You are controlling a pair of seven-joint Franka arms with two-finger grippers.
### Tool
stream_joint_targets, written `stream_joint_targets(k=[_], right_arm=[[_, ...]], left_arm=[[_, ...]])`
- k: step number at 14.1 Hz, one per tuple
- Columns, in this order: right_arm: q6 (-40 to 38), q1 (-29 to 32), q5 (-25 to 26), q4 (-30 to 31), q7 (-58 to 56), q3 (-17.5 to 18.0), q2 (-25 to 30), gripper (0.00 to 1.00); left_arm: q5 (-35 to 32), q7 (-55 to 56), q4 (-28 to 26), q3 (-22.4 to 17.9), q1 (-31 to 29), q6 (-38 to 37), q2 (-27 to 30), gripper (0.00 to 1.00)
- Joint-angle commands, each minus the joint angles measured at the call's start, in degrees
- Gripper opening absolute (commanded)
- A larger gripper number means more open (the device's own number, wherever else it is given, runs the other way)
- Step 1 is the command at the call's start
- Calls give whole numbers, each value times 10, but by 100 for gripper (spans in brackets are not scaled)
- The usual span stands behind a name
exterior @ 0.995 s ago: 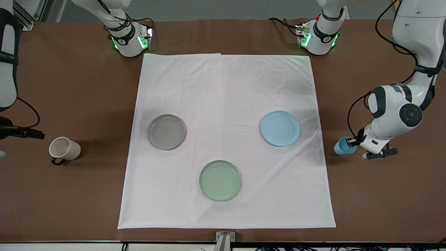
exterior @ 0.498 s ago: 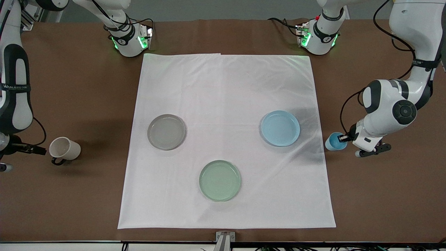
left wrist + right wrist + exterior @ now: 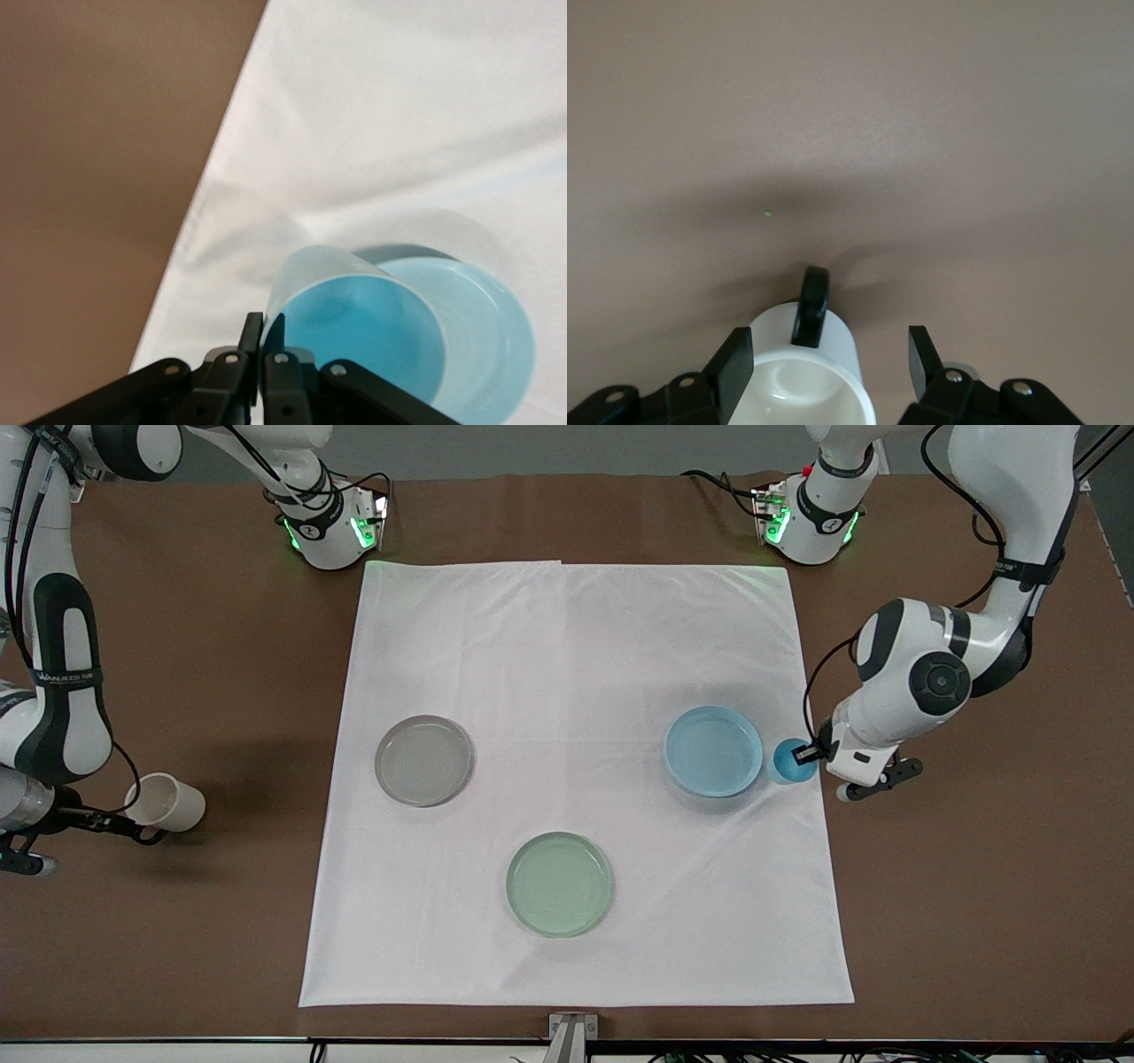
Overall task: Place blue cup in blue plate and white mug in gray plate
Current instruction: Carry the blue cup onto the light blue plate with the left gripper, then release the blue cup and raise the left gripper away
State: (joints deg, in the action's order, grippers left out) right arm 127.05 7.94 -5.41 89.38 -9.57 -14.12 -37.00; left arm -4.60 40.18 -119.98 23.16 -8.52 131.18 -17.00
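Observation:
The blue cup (image 3: 791,762) hangs in the air just beside the blue plate (image 3: 713,750), over the cloth's edge at the left arm's end. My left gripper (image 3: 806,753) is shut on its rim, one finger inside and one outside (image 3: 263,332). The white mug (image 3: 170,802) stands upright on the brown table at the right arm's end. My right gripper (image 3: 133,822) is open around the mug (image 3: 806,390); one finger sits against the wall, the other stands apart. The black handle (image 3: 811,305) points away from the gripper. The gray plate (image 3: 423,760) lies on the cloth, with nothing in it.
A pale green plate (image 3: 560,883) lies on the white cloth (image 3: 576,646), nearer the front camera than the other two plates. Both arm bases stand at the table's back edge.
The left arm has carried the blue cup from the brown table to the cloth's edge beside the blue plate. The right gripper has come down around the white mug and its fingers have narrowed.

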Motion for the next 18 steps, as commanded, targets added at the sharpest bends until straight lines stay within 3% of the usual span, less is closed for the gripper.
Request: stream_joint_targets(k=[1, 2, 4, 6, 8, 10, 11, 15, 18], right_arm=[[4, 9, -15, -10, 0, 7, -13, 79], [6, 9, -14, -10, 0, 7, -16, 79], [17, 9, -15, -10, 0, 7, -24, 79], [35, 9, -17, -10, 2, 7, -33, 79], [55, 9, -19, -10, 3, 8, -46, 79], [65, 9, -25, -10, 3, 9, -53, 77], [65, 9, -31, -10, 3, 9, -53, 75], [65, 6, -44, -8, 2, 9, -53, 57], [63, 7, -44, -6, 3, 9, -53, 40]], left_arm=[[-4, 54, -8, 16, 14, 8, -2, 3], [-4, 72, -9, 17, 20, 18, -9, 7], [-5, 107, -9, 18, 46, 35, -25, 24], [-9, 136, -7, 18, 58, 44, -36, 50], [-9, 138, -6, 18, 64, 60, -43, 61], [-9, 139, -2, 18, 61, 63, -46, 84], [-9, 138, 1, 18, 59, 62, -44, 100], [-13, 111, 60, 14, 49, 46, -34, 100], [-64, 40, 168, 14, 31, -54, -37, 100]])
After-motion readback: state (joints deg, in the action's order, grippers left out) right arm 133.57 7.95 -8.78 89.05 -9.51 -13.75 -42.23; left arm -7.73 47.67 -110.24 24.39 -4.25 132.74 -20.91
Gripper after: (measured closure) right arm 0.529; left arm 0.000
